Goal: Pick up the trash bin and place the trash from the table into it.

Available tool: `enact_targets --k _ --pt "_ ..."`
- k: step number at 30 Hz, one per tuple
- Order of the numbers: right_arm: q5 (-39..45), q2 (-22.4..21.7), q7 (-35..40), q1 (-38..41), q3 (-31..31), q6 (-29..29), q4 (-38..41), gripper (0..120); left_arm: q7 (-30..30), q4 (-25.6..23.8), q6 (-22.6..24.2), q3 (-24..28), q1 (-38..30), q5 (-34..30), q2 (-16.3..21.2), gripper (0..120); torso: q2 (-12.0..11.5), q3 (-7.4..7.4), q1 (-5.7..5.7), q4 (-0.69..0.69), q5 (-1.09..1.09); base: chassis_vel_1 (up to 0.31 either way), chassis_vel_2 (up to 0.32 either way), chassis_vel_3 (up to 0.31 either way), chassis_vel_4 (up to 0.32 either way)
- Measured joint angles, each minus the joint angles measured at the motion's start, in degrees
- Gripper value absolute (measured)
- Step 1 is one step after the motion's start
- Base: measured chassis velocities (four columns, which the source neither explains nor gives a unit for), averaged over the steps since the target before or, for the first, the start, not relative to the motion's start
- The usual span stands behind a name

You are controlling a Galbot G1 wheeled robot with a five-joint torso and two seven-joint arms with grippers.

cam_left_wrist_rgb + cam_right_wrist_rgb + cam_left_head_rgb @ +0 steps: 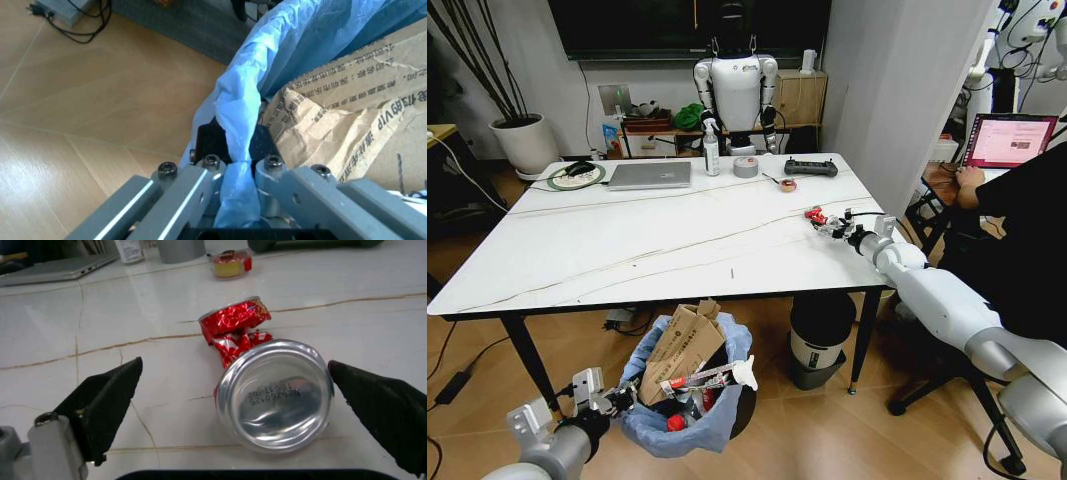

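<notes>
- The left gripper (605,400) is closed on the rim of the trash bin (689,425), pinching its blue bag (237,120). The bin sits on the floor under the table's near edge, stuffed with brown cardboard (682,345).
- The right gripper (233,405) reaches over the table (627,250), fingers (110,400) spread wide around a crushed red can (263,377) lying on its side.
- A laptop (650,175) lies at the far edge.

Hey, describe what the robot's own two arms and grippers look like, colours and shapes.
Both arms are smooth, rounded white-and-grey shells. The left gripper has grey metal finger bars with dark bolts. The right gripper has wedge-shaped black fingers on a light grey mount, with cabling at the wrist.
</notes>
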Motion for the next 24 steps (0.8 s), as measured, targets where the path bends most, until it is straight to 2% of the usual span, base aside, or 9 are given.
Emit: enact_targets --k 2,4,9,10,11,13,14,16,24 --pt "-0.01 0.5 -0.49 0.15 0.0 0.22 -0.62 96 0.0 0.08 0.0 0.0 -0.02 -0.01 -0.01 0 0.0 0.0 0.0 0.01 0.01 0.0 0.0 0.0 0.0" --pt "-0.06 0.96 -0.98 0.22 0.0 0.51 -1.26 86 0.01 0.16 0.0 -0.01 -0.05 -0.03 -0.02 0 0.0 0.0 0.0 0.01 0.01 0.0 0.0 0.0 0.0" --pt "-0.13 1.03 -1.22 0.26 0.01 0.69 -1.48 74 0.02 0.24 -0.01 -0.04 -0.15 -0.09 0.04 0 0.0 0.0 0.0 0.0 0.01 0.0 0.0 0.0 0.0" --pt "-0.15 0.95 -1.33 0.3 0.01 0.7 -1.51 64 0.03 0.39 -0.03 0.0 -0.33 -0.14 0.04 0 0.0 0.0 0.0 0.0 0.01 0.0 0.0 0.0 0.0" --pt "-0.16 0.91 -1.35 0.31 0.0 0.7 -1.51 59 0.03 0.46 -0.03 0.06 -0.4 -0.14 0.04 0 0.0 0.0 0.0 0.01 0.01 0.0 0.0 0.0 0.0" --pt "-0.17 0.88 -1.36 0.31 -0.02 0.7 -1.53 57 0.03 0.51 -0.04 0.12 -0.48 -0.16 0.04 0 0.0 0.0 0.0 0.0 0.0 0.0 0.0 0.0 0.0" --pt "-0.19 0.86 -1.39 0.31 -0.07 0.7 -1.54 53 0.03 0.56 -0.04 0.18 -0.58 -0.19 0.04 0 0.0 0.0 0.0 0.0 0.01 0.0 0.0 0.0 0.0" --pt "-0.31 0.77 -1.52 0.32 -0.18 0.73 -1.54 50 0.05 0.66 -0.05 0.23 -0.72 -0.29 0.07 0 0.0 0.0 0.0 0.01 0.0 0.0 0.0 0.0 0.0" --pt "-1.41 0.79 -1.99 -0.28 -0.2 1.0 -1.43 50 0.05 0.95 -0.07 0.28 -1.13 -0.5 0.16 0 0.01 -0.01 -0.01 0.0 -0.01 0.0 0.0 0.0 0.0"
